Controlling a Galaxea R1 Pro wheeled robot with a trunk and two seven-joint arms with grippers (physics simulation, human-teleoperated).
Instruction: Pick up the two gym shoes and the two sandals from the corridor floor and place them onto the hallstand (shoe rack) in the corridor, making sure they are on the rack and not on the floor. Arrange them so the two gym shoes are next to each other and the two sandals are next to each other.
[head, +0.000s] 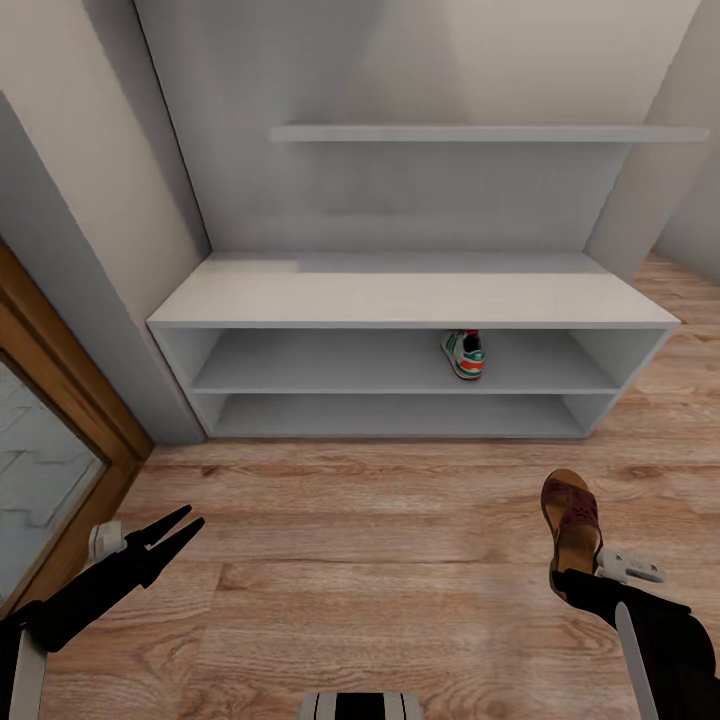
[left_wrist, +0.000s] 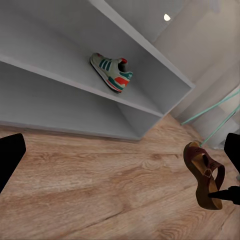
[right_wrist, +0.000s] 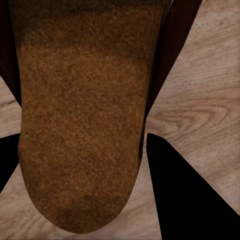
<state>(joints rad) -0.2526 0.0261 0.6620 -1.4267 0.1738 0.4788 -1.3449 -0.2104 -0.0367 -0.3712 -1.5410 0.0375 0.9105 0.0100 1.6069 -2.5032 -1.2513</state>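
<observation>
Your right claw grips sandal at heel end, held above corridor floor, toe pointing toward hallstand; right wrist view shows tan footbed between fingers. Your left claw empty, fingers wide open, low at left over floor. One gym shoe sits on hallstand's upper open shelf, right of centre, heel facing you. Lower shelf bare.
</observation>
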